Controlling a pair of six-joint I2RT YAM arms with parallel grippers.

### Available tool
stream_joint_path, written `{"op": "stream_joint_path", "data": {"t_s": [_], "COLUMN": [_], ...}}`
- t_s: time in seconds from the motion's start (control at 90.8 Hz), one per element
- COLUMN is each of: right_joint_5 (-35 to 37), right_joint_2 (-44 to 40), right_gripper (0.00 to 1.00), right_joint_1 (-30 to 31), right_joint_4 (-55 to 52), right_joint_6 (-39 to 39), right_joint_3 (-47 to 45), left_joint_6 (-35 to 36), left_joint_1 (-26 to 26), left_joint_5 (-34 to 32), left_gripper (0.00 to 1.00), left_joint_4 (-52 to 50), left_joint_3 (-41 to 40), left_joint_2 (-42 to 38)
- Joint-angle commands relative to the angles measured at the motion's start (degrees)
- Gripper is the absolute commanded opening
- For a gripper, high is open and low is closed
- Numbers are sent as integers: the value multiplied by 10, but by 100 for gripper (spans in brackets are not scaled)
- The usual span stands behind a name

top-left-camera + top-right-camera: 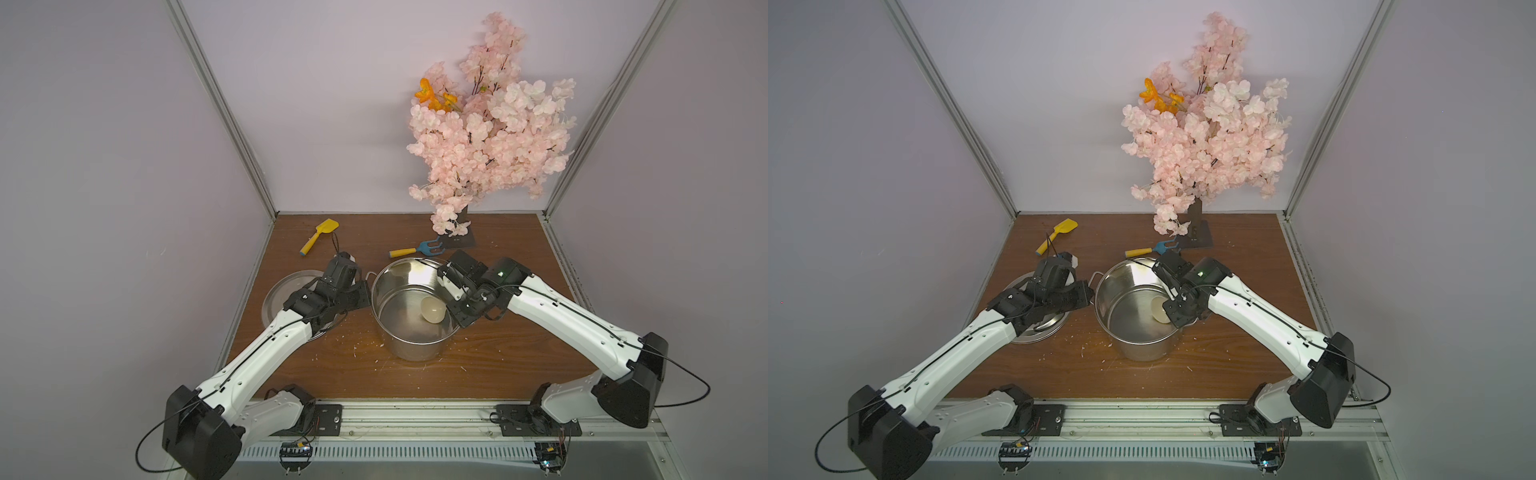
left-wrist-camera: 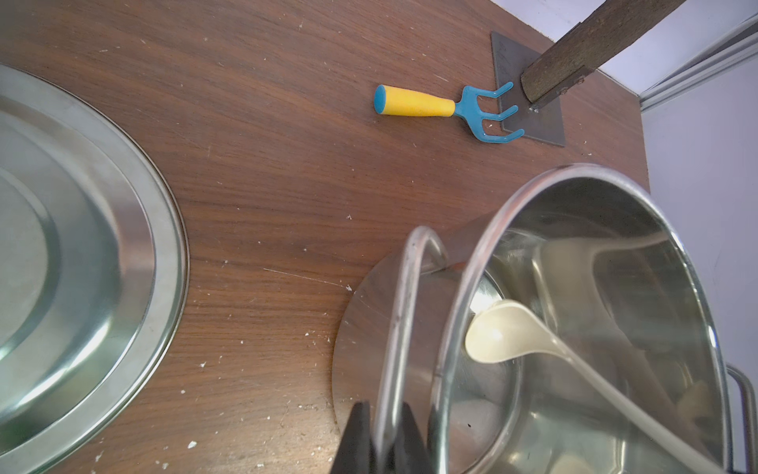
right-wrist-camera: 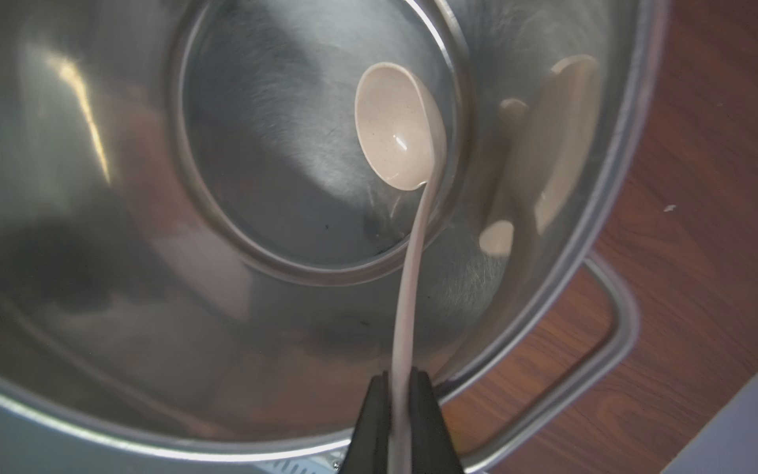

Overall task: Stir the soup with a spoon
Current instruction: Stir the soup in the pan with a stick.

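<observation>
Fingers [image 3: 426,422] of the right gripper [image 3: 400,381] pinch the spoon [image 3: 400,131] by its handle top; the left gripper [image 2: 383,410] clamps the pot [image 2: 574,168] handle. The spoon looks light, stiff and slick.

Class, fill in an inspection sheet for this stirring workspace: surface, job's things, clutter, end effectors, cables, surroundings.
Surface: brown wood-grain tabletop, strewn with pale specks.
Job's things: cream-beige plastic ladle, bowl down inside the tall stainless-steel pot; soup not discernible.
Clutter: yellow toy shovel and blue toy rake with yellow handle behind the pot; round steel lid flat beside it.
End effectors: left end effector shut on the pot's side handle; right end effector shut on the ladle's handle.
Cables: black cables run along both arms.
Surroundings: pink artificial blossom tree at the back; pale walls, aluminium frame.
</observation>
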Motion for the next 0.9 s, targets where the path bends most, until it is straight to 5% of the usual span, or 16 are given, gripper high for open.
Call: {"op": "stream_joint_path", "data": {"t_s": [0.0, 0.385, 0.627, 0.892], "right_joint_5": [28, -82, -90, -3], "right_joint_2": [44, 161, 70, -17], "right_gripper": [0, 0, 0, 0], "right_joint_1": [-2, 84, 122, 78], "right_joint_4": [2, 41, 36, -15], "right_joint_6": [-5, -28, -6, 24], "right_joint_3": [56, 183, 79, -21], "left_joint_6": [6, 5, 6, 7], "left_joint_1": [5, 5, 5, 4], "left_joint_5": [-19, -20, -24, -22], "left_gripper": [0, 0, 0, 0], "left_joint_4": [5, 5, 5, 5], "left_joint_3": [-12, -19, -19, -17], "left_joint_2": [-5, -16, -23, -25]}}
